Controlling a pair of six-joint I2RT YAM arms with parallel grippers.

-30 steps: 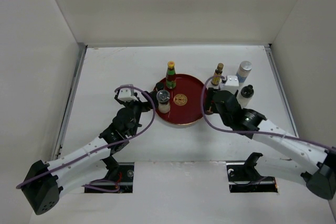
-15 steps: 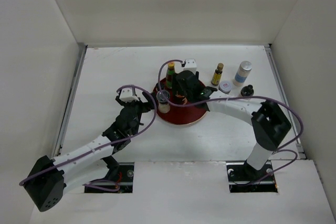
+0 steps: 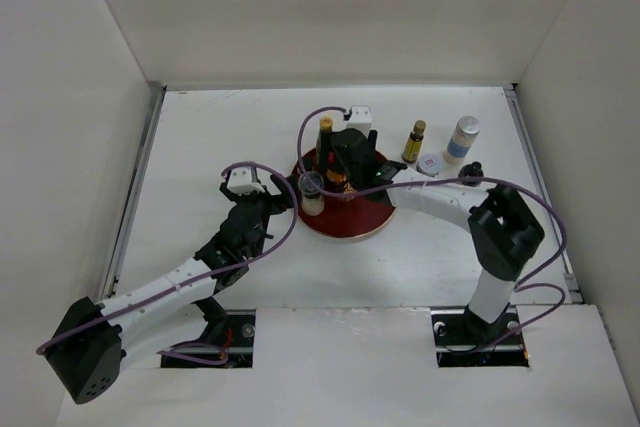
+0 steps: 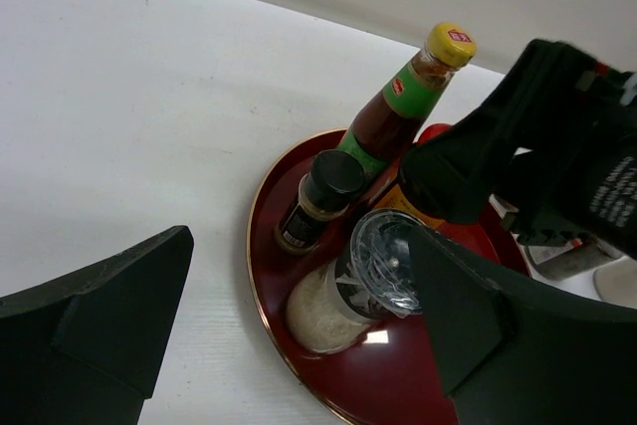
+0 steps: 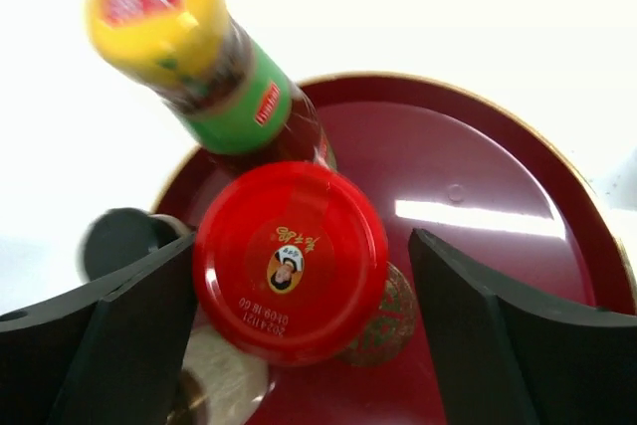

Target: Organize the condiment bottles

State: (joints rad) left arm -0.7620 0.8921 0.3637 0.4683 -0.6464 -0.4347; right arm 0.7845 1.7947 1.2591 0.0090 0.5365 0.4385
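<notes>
With my right gripper (image 5: 302, 246) wide around the red-lidded jar (image 5: 289, 261), I should rise straight, sparing the yellow-capped bottle (image 5: 244, 106) alongside.

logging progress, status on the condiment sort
Left gripper open, beside tray. Right gripper open, astride red-lidded jar on tray. Green bottle tight alongside. Amber bottle off tray.

L arm (image 3: 170, 287) – low, stretched fwd-right | L gripper (image 4: 299, 246) – 2 fingers wide apart, level | R arm (image 3: 450, 202) – elbow bent, forearm reaching left across centre | R gripper (image 5: 302, 241) – pointing more sideways than down, 2 fingers spread, not clamped
</notes>
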